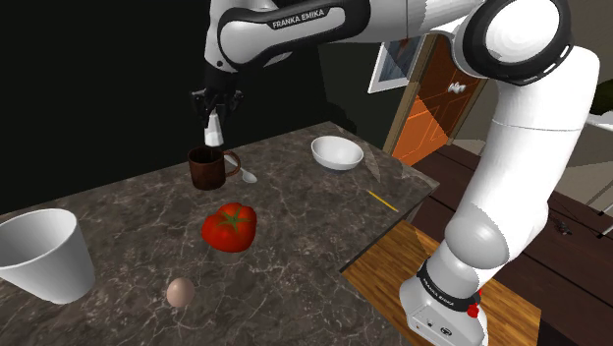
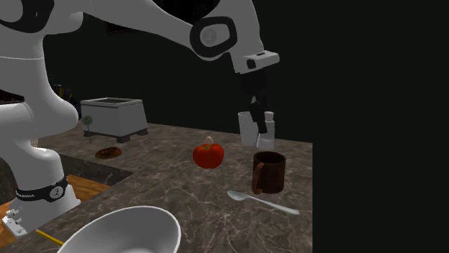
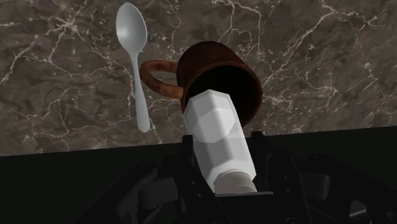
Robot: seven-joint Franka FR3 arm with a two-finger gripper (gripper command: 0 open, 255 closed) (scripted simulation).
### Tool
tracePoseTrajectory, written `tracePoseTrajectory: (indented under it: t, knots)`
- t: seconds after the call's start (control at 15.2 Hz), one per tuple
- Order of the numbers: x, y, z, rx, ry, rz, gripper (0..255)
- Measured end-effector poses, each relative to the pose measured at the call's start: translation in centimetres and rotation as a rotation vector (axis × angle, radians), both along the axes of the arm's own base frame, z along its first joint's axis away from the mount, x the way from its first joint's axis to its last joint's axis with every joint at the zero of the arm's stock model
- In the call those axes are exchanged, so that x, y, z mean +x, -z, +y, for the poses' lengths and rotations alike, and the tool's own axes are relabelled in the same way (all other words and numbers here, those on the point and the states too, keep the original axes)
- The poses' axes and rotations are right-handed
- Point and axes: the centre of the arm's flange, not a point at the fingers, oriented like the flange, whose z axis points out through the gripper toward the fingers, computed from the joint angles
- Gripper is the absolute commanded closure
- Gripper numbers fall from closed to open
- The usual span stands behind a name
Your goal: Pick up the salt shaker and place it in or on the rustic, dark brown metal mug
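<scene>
Marble counter (image 1: 295, 258): one mug (image 1: 206, 168), one spoon (image 3: 135, 63); gripper (image 2: 259, 116) clasps one salt shaker (image 3: 219, 143).

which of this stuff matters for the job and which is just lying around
In the job: salt shaker, clasped in the tool; brown mug.
Lying about: spoon, tomato, egg, white bowl, white cup, pencil.

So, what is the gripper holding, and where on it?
The white faceted salt shaker, clasped at its upper end by the black gripper, over the dark brown mug.
</scene>
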Motion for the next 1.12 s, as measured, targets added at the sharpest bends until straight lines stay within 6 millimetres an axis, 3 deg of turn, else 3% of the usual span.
tracePoseTrajectory:
  t: [0.46,0.86,0.92,1.12]
  knots:
    - [0.0,3.6,0.0,0.0,0.0,0.0,255]
    - [0.0,3.7,-0.1,0.0,0.0,-0.003,255]
    - [0.0,3.7,0.0,0.0,0.0,-0.003,0]
    - [0.0,3.8,0.0,0.0,0.0,-0.001,0]
